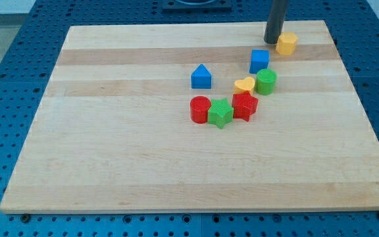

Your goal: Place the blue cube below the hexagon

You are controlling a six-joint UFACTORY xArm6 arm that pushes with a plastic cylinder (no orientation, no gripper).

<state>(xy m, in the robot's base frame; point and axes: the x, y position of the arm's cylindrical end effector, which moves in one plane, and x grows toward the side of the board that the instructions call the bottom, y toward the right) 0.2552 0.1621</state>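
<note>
The blue cube sits on the wooden board in the upper right part of the view. The yellow hexagon lies up and to the right of it, near the board's top edge. My tip stands just left of the yellow hexagon, close to it or touching it, and above the blue cube with a small gap.
Below the cube lie a yellow heart and a green cylinder. Further down are a red star-like block, a green star and a red cylinder. A blue house-shaped block lies to the left.
</note>
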